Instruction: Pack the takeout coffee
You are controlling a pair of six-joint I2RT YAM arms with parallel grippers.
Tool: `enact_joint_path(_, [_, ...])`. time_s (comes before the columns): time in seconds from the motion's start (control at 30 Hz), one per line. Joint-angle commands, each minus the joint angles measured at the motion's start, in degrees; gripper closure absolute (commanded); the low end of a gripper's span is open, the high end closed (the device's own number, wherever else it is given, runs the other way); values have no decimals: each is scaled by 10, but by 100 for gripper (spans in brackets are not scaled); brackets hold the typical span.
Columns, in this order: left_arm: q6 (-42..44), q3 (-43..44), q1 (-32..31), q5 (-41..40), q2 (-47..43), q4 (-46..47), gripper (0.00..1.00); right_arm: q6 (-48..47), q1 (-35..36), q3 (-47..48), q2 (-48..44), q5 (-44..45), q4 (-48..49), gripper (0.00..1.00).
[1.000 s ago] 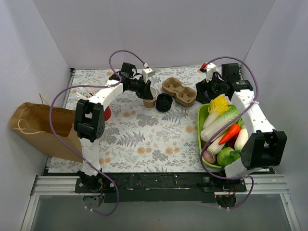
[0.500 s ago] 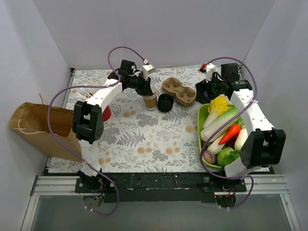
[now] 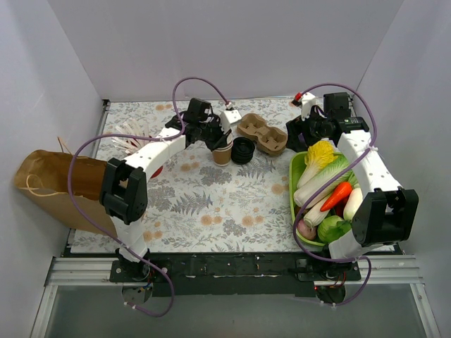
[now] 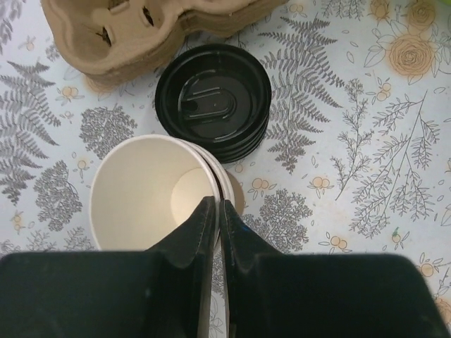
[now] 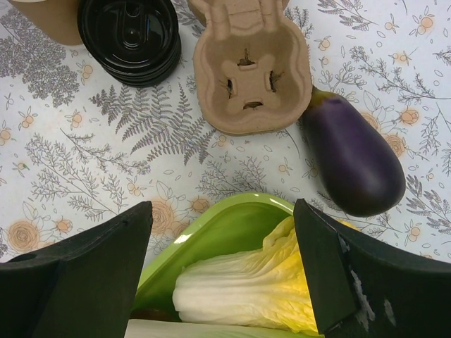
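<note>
Two fingers of the left hand (image 4: 217,205) pinch the rim of the small brown paper cup (image 4: 144,186), which stands uncovered on the floral tabletop (image 4: 366,141), just beside the round black plastic lid (image 4: 213,98). The right hand (image 5: 222,205) hangs wide open, holding nothing.

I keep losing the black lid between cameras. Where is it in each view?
Top external: black lid sits mid-table toward the back, between the paper cup and the brown carrier.
Left wrist: upper middle, just beyond the paper cup.
Right wrist: top left.
Shared landmark: the brown carrier, right beside the lid in all three.
</note>
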Motion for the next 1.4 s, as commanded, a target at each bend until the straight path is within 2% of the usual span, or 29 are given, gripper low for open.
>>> enact_joint_path(0.0, [15, 1, -3, -30, -49, 34, 100, 5, 2, -1, -8, -4, 20, 12])
enact_joint_path(0.07, [6, -30, -2, -73, -68, 81, 100, 6, 2, 0, -7, -6, 21, 12])
enact_joint_path(0.13, [21, -46, -3, -90, -67, 86, 100, 12, 1, 1, -6, -12, 23, 12])
enact_joint_path(0.2, [-12, -52, -2, -95, -87, 116, 100, 32, 2, 6, 2, -20, 30, 12])
enact_joint_path(0.33, [-32, -57, 0, -119, -86, 121, 100, 118, 34, 24, 29, -31, 73, 13])
enact_joint_path(0.5, [-68, -63, 15, -89, -89, 116, 100, 219, 96, 91, 116, -47, 103, 9])
enact_joint_path(0.6, [-80, -84, 16, -98, -98, 130, 100, 261, 146, 143, 177, -61, 110, 7])
enact_joint_path(0.8, [-121, -69, 16, -113, -100, 107, 100, 356, 164, 193, 264, -112, 145, 6])
enact_joint_path(0.93, [-145, -69, 17, -98, -106, 91, 100, 384, 169, 216, 302, -159, 169, 6])
enact_joint_path(1.07, [-148, -66, 17, -73, -113, 70, 100, 408, 174, 228, 322, -170, 190, 6])
enact_joint_path(1.37, [-151, -63, 16, -68, -131, 59, 100, 405, 181, 247, 348, -156, 193, 7])
